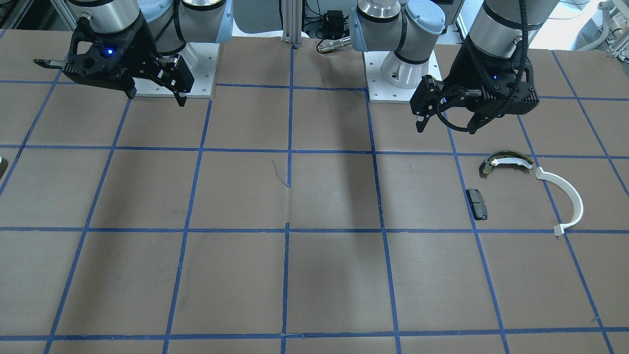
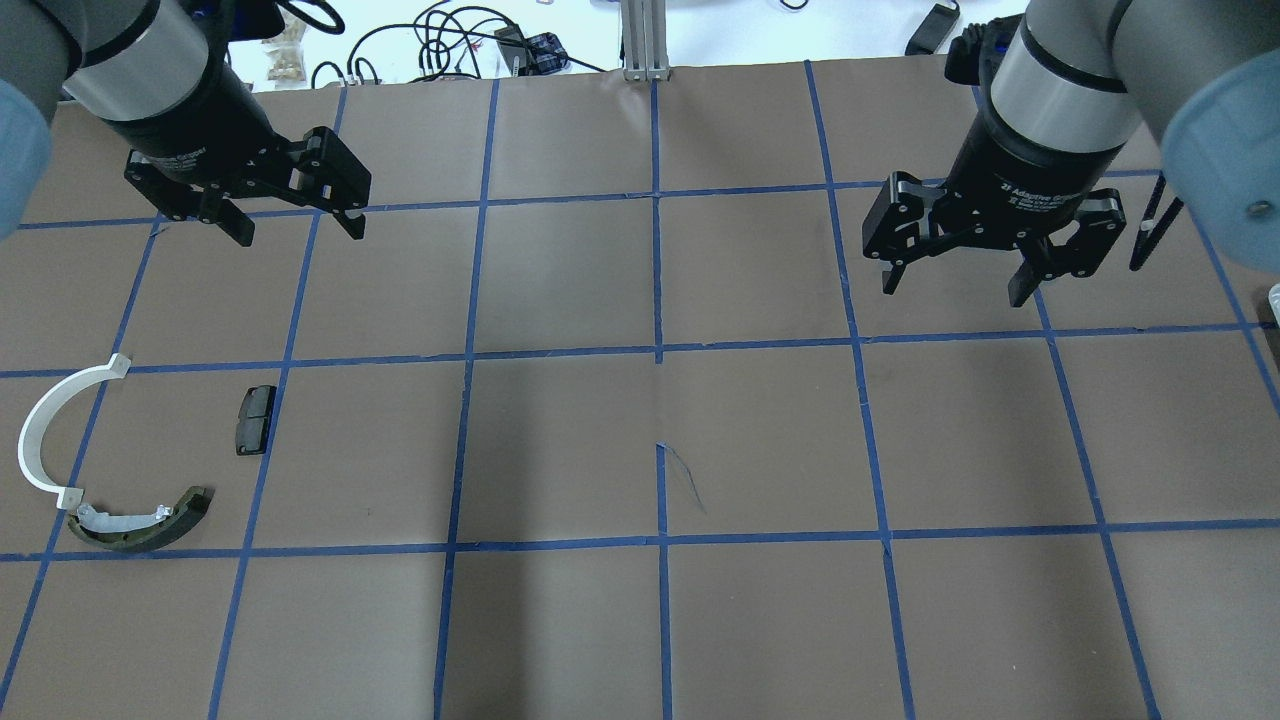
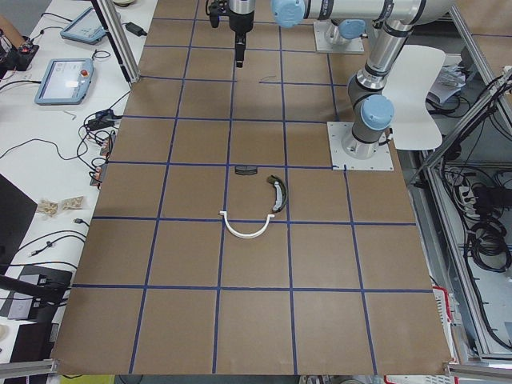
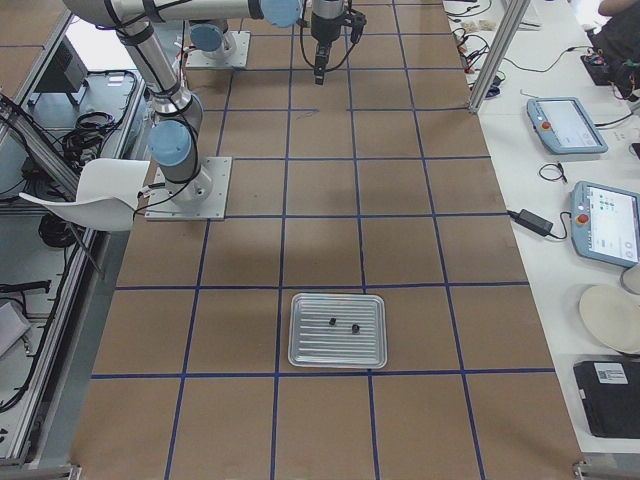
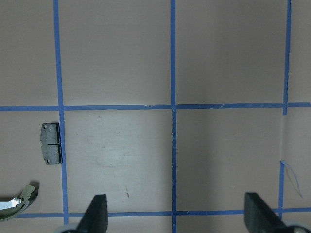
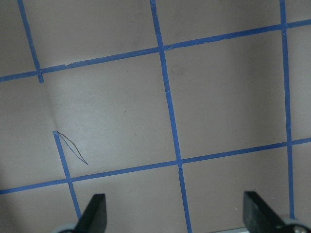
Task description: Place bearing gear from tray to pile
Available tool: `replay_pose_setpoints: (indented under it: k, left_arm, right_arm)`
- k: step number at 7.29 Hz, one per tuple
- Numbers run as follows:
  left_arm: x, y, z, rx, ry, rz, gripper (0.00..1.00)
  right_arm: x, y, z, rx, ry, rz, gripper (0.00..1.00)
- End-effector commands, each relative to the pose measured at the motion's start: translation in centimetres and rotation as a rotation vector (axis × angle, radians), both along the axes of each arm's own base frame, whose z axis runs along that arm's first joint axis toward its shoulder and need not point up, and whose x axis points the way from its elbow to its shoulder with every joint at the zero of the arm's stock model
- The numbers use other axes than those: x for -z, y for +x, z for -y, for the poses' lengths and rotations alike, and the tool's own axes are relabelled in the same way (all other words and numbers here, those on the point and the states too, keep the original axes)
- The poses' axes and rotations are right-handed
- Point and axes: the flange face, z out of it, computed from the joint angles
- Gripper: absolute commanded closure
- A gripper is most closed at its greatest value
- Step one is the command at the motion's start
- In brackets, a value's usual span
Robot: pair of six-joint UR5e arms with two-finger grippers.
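Bearing gear (image 4: 354, 327): judged one of two dark specks in tray (image 4: 300, 345), lower centre of right-side view; too small to give long axis. Located well below right claw (image 2: 952, 290) in that view, apart, outside overhead frame. Right claw released, empty, nearer arm. Left claw (image 2: 300, 235) also released, empty, upper left overhead, near pile (image 2: 255, 420).

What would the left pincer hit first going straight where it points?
Likely just the bare table paper: the left pincer points down at it, and the black pad lies off to the side.
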Motion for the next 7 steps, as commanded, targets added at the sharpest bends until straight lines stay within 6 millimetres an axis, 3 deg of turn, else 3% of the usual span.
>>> replay_pose_setpoints:
  k: [1, 7]
  left_arm:
    - [0.0, 0.0, 0.0, 0.0, 0.0, 0.0, 0.0]
    - [0.1, 0.2, 0.64, -0.006, -0.023, 0.001, 0.0]
  right_arm:
    - [-0.04, -0.03, 0.05, -0.001, -0.003, 0.0, 0.0]
    - [-0.1, -0.87, 0.28, -0.029, -0.004, -0.007, 0.0]
